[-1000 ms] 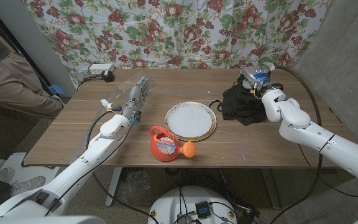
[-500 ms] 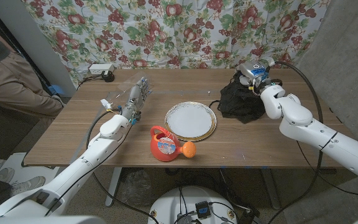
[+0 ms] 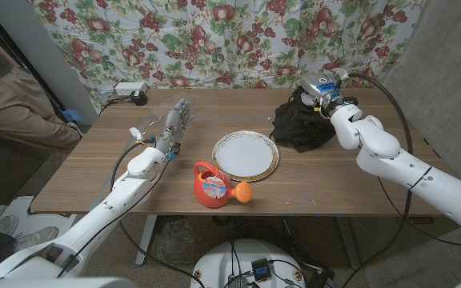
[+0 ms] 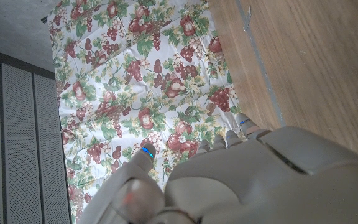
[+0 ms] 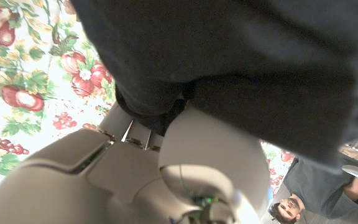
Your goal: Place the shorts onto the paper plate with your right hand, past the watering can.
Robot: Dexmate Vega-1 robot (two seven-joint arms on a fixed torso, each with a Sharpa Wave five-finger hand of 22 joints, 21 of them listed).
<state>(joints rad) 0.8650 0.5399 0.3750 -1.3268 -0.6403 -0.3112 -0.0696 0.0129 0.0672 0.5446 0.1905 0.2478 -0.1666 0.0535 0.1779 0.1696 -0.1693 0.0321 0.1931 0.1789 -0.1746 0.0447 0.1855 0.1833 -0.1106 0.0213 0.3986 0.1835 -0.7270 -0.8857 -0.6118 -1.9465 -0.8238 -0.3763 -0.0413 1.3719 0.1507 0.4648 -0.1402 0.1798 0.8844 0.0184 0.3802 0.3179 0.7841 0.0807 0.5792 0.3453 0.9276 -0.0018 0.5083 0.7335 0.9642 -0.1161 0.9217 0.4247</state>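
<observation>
the black crumpled fabric shorts (image 3: 301, 126) hang bunched from the right hand (image 3: 320, 94) over the far right part of the brown wooden table (image 3: 94, 172), their lower folds seeming to touch the tabletop. the right hand grips the upper edge of the cloth; in the right wrist view the dark shorts (image 5: 229, 62) drape over the pale hand (image 5: 185, 162), fabric tucked down between its fingers.

the round white paper plate with a gold rim (image 3: 245, 155) lies flat near the middle of the table, just left of the shorts and apart from them. nearer the front edge stands the small red plastic watering can (image 3: 210, 185), its orange spout tip (image 3: 242, 192) pointing right; the can sits just near and left of the plate, close beside its rim.

the left hand (image 3: 174, 122) lies toward the far left of the table, fingers stretched out toward the far side and holding nothing. in the left wrist view its pale fingers (image 4: 229, 138) reach toward the floral fruit-patterned curtain (image 3: 174, 40) that hangs behind the table.

a white power strip (image 3: 128, 89) lies at the far left corner. a person in tan trousers (image 3: 14, 104) is at the left edge.
</observation>
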